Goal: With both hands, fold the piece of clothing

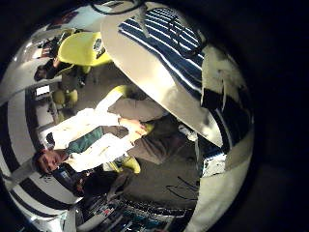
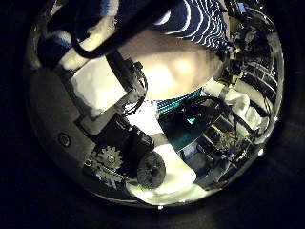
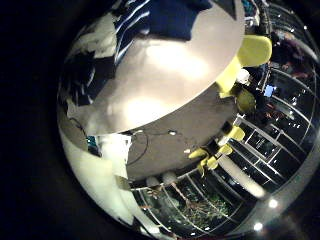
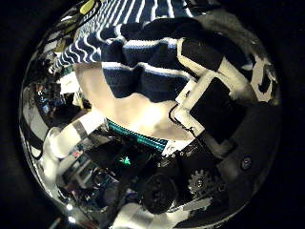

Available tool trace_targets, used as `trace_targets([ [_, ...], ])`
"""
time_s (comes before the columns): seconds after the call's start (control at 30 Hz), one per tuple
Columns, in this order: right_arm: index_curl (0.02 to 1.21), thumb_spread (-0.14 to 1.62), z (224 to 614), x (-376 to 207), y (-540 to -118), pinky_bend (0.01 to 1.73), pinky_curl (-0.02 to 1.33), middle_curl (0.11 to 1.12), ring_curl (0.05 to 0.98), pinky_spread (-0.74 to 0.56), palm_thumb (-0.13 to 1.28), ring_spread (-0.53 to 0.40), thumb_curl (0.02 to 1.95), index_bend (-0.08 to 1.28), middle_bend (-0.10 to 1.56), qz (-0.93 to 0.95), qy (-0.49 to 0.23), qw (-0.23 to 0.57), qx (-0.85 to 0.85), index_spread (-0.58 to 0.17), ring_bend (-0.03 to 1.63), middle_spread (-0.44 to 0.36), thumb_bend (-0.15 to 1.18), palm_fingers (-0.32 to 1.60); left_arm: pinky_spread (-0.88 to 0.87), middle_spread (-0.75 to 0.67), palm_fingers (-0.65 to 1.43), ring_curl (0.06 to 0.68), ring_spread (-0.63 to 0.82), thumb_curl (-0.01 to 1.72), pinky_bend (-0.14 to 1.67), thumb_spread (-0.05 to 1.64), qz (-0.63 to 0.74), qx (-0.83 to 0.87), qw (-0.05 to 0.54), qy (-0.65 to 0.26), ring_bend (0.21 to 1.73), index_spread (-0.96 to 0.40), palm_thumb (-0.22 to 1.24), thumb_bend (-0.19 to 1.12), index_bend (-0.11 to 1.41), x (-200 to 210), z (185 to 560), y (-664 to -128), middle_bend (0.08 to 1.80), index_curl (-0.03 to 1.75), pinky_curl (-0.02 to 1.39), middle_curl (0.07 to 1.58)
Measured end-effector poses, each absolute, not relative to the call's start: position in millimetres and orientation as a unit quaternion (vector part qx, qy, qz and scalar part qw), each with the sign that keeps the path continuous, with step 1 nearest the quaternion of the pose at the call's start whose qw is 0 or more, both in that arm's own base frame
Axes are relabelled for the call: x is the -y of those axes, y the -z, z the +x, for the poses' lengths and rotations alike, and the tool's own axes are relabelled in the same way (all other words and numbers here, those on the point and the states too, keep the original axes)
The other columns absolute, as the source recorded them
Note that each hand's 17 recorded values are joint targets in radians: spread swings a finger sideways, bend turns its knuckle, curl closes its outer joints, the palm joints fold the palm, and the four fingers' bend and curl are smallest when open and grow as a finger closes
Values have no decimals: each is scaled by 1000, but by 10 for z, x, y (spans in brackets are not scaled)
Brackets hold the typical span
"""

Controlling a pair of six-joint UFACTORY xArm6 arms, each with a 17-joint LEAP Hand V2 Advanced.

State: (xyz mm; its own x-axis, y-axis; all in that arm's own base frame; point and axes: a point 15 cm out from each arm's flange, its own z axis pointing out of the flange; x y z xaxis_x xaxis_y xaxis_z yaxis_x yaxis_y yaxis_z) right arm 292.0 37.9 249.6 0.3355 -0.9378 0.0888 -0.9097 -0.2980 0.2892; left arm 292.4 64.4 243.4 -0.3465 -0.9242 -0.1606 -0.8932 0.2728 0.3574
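On the table lies a striped garment. Right hand sits beside it, fingers straight, holding nothing. Left hand: finger state cannot be told.

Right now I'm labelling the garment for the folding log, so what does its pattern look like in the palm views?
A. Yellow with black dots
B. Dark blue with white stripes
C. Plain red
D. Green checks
B: the piece of clothing lying on the table shows dark blue cloth crossed by white stripes, seen again in the left thumb side palm view.
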Motion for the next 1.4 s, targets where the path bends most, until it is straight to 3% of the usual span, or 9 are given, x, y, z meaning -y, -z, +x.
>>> trace_targets([
  [0.27, 941, 1229, 3093, -560, -3300, 1447, 846, 932, 798, -132, 999, -259, 610, 1077, 1326, 799, 30, 52, 598, -363, 1439, -193, 12, 932, -683, -614, 986, 497, -502, 467, 998, 1106, 571, 792, 52, 207, 1234, -734, 664, -20, 233, -675, 2866, -2793, 882, 1273, 679, 939],
  [0.53, 977, 1232, 3907, -715, -3676, 1422, 934, 916, 818, -122, 1014, -248, 641, 1073, 1351, 795, 10, 20, 606, -353, 1445, -178, -6, 921, -693, -623, 1010, 497, -503, 465, 962, 1110, 596, 778, 33, 197, 1213, -740, 676, -15, 212, -743, 3574, -3110, 861, 1286, 680, 942],
  [0.7, 991, 1230, 4519, -801, -3386, 1395, 984, 907, 830, -119, 1013, -246, 655, 1077, 1356, 795, 23, 42, 604, -347, 1446, -172, -7, 922, -691, -624, 992, 501, -503, 466, 925, 1109, 607, 767, 37, 204, 1203, -744, 684, -17, 206, -770, 4139, -2897, 855, 1298, 687, 951],
  [0.93, 1006, 1232, 5281, -862, -2596, 1361, 1049, 898, 845, -118, 994, -253, 668, 1079, 1366, 798, 31, 88, 596, -343, 1438, -168, -12, 911, -698, -628, 916, 516, -500, 456, 878, 1100, 616, 757, 47, 214, 1212, -735, 635, -31, 195, -801, 4825, -2244, 853, 1320, 707, 975],
  [1.07, 1014, 1239, 5686, -941, -2337, 1352, 1075, 899, 854, -126, 913, -257, 641, 1059, 1368, 801, -4, 54, 597, -344, 1436, -174, -28, 881, -687, -618, 742, 527, -498, 446, 832, 1093, 626, 748, 52, 214, 1184, -719, 584, -33, 194, -846, 5045, -1940, 842, 1321, 729, 988],
  [1.2, 982, 1249, 6035, -917, -2175, 1273, 1023, 848, 819, -177, 838, -247, 588, 886, 1281, 797, -34, 14, 602, -362, 1429, -182, -27, 770, -650, -561, 414, 520, -474, 426, 812, 1092, 641, 739, 61, 196, 1118, -662, 507, -43, 158, -914, 5122, -1806, 698, 1262, 756, 964],
  [1.3, 902, 1254, 6095, -708, -2148, 1279, 963, 792, 780, -267, 801, -253, 556, 576, 1133, 785, -35, 11, 618, -377, 1439, -215, -23, 526, -599, -416, 146, 516, -403, 397, 843, 1086, 646, 738, 61, 187, 1133, -562, 407, -57, 114, -937, 5160, -1765, 414, 1169, 775, 883],
  [1.33, 862, 1252, 6102, -671, -2150, 1272, 948, 761, 771, -298, 791, -253, 546, 464, 1031, 784, -35, 10, 620, -382, 1446, -229, -23, 352, -565, -354, 86, 517, -359, 389, 849, 1085, 647, 738, 60, 183, 1109, -520, 384, -51, 120, -936, 5184, -1749, 370, 1134, 785, 867],
  [1.4, 788, 1253, 6103, -654, -2167, 1193, 904, 702, 728, -287, 782, -260, 530, 380, 897, 783, -36, 9, 621, -403, 1378, -252, -20, 158, -481, -229, 7, 491, -271, 367, 812, 1076, 651, 737, 56, 173, 1065, -429, 335, -49, 126, -937, 5232, -1747, 273, 1062, 779, 795],
])
